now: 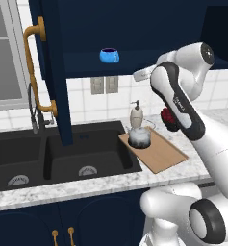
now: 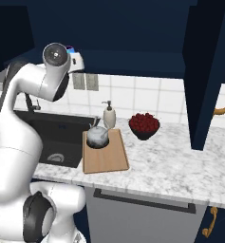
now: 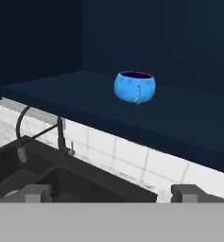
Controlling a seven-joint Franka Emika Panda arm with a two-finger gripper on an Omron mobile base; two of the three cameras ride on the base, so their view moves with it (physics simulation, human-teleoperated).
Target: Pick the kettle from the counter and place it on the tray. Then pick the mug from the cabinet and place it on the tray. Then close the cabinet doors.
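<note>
Mug: as we look along the hand, we see the small bright blue mug upright on the navy shelf of the dark navy wall cabinet, well apart from us.
Gripper: our two-finger gripper is spread wide and grasps nothing.
Kettle: we see the squat silvery-grey kettle on the light-brown wooden tray.
Doors: we see both tall navy cabinet doors swung open.
Neighbours: the cream pump soap bottle stands just behind the tray; the dark bowl of red fruit sits beside it on the speckled marble-look counter.
</note>
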